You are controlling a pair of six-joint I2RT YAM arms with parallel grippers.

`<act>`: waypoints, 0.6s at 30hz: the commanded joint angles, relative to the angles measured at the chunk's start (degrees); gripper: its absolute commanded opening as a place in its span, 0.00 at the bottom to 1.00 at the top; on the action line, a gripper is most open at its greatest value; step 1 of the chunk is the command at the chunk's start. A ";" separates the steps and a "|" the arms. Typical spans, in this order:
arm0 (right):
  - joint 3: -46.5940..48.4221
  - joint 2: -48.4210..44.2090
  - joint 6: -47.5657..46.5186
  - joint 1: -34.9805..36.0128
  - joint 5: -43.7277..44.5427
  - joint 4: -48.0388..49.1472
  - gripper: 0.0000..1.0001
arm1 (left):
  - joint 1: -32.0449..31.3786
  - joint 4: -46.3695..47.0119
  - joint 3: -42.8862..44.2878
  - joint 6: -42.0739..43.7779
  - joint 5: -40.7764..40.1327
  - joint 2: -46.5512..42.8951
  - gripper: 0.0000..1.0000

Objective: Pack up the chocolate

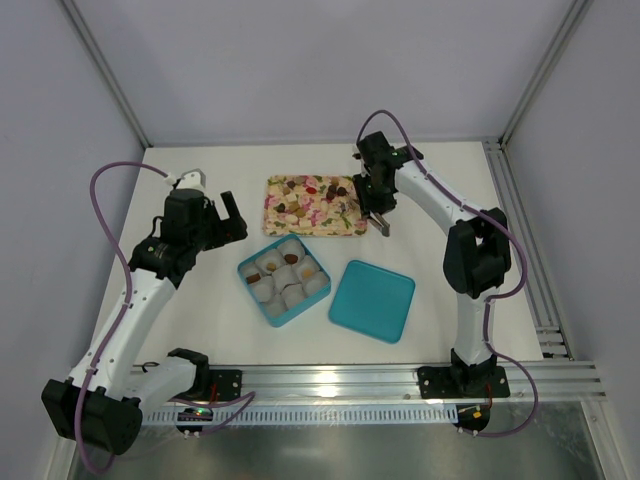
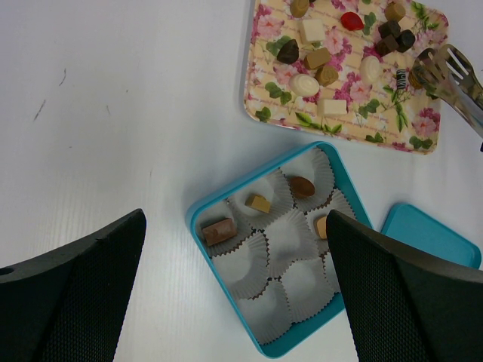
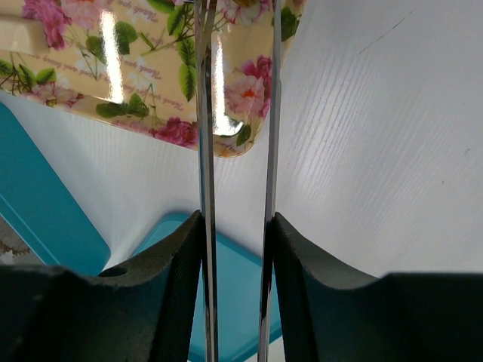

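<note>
Steel tongs (image 2: 453, 79) clamped between the right fingers (image 3: 173, 271), tips at the flowered rectangular tray (image 2: 266, 38).
Small brown, tan and red chocolate lumps (image 2: 317, 57) mostly on that tray, a few in the square teal box (image 2: 195, 217) of white paper cups (image 2: 290, 283); left fingers (image 2: 75, 294) wide apart to the left of it.

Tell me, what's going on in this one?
The right end effector grips tongs, with their tips at the edge of the floral tray, where most chocolates lie. The left end effector hangs open to the left of the teal box, holding nothing. A few chocolates sit in the box's paper cups; most cups are empty. The lid lies beside the box.
</note>
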 commanded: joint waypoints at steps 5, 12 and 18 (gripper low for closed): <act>-0.65 -3.31 -0.98 0.17 -0.14 0.80 0.42 | -0.07 0.99 -0.27 0.81 0.15 -0.29 1.00; -1.44 -4.54 -0.80 0.17 -2.51 0.71 0.42 | -0.16 1.07 -0.19 0.81 0.15 -0.29 1.00; -1.79 -5.59 -0.80 0.43 -2.78 0.53 0.42 | -0.07 0.99 -0.27 0.72 0.24 -0.38 1.00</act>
